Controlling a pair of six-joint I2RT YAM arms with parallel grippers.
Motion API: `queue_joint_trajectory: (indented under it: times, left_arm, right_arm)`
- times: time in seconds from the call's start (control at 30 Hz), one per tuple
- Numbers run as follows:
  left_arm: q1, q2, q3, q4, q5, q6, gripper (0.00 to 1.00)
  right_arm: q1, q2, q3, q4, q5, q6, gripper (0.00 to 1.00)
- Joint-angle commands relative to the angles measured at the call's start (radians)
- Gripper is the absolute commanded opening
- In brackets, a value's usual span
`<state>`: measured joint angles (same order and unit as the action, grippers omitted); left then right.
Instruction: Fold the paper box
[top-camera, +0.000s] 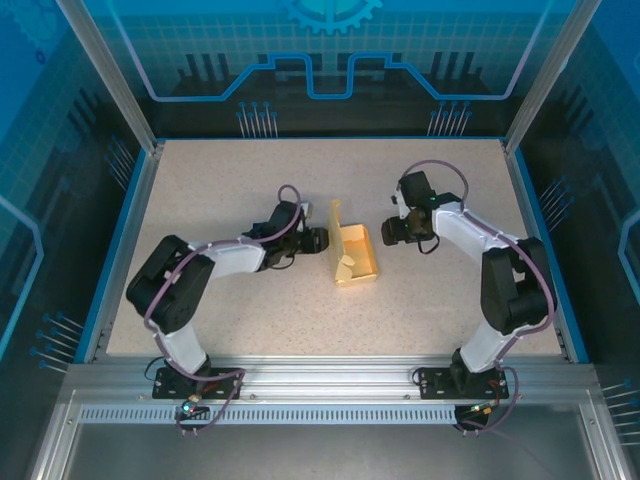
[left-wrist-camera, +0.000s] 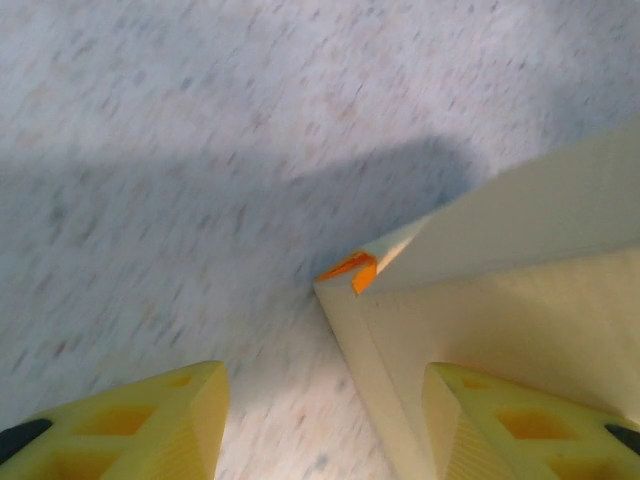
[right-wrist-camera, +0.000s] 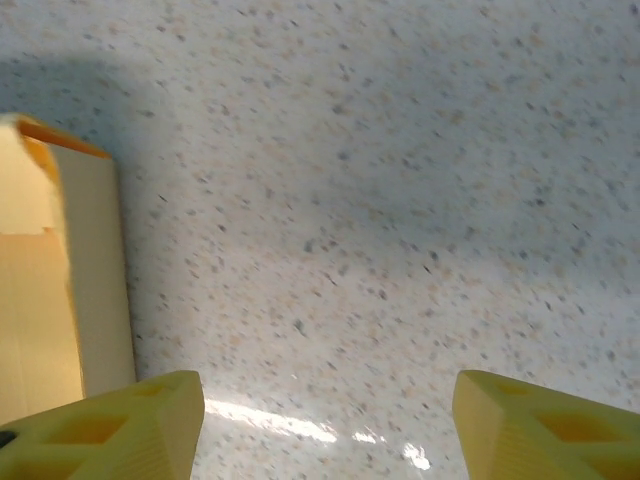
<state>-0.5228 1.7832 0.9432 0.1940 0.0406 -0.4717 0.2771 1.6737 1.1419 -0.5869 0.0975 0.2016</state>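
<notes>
One paper box (top-camera: 354, 256), two grippers, both with jaws spread apart.
The box lies mid-frame on the table (top-camera: 230, 180); its corner reaches between the left gripper's (top-camera: 318, 240) fingers, while the right gripper (top-camera: 390, 232) hangs just right of it, holding nothing.

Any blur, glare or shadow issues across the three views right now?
Left wrist: table speckle smeared, soft, with a broad shadow beside the paper box corner. Right wrist: speckle sharp, bright glare streak on the table near the bottom edge, shadow top left. Top external: even light, sharp.
</notes>
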Motion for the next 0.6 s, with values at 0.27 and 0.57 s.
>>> queue_joint_trajectory:
  times: [0.27,0.57]
  left_arm:
    - [0.025,0.083,0.241,-0.087,0.054,0.097,0.55]
    - [0.100,-0.079,0.094,-0.076,0.017,0.096,0.56]
  right_arm:
    - [0.023,-0.122,-0.206,0.008,-0.084,0.081,0.65]
    - [0.103,-0.147,-0.242,0.053,-0.141,0.149,0.61]
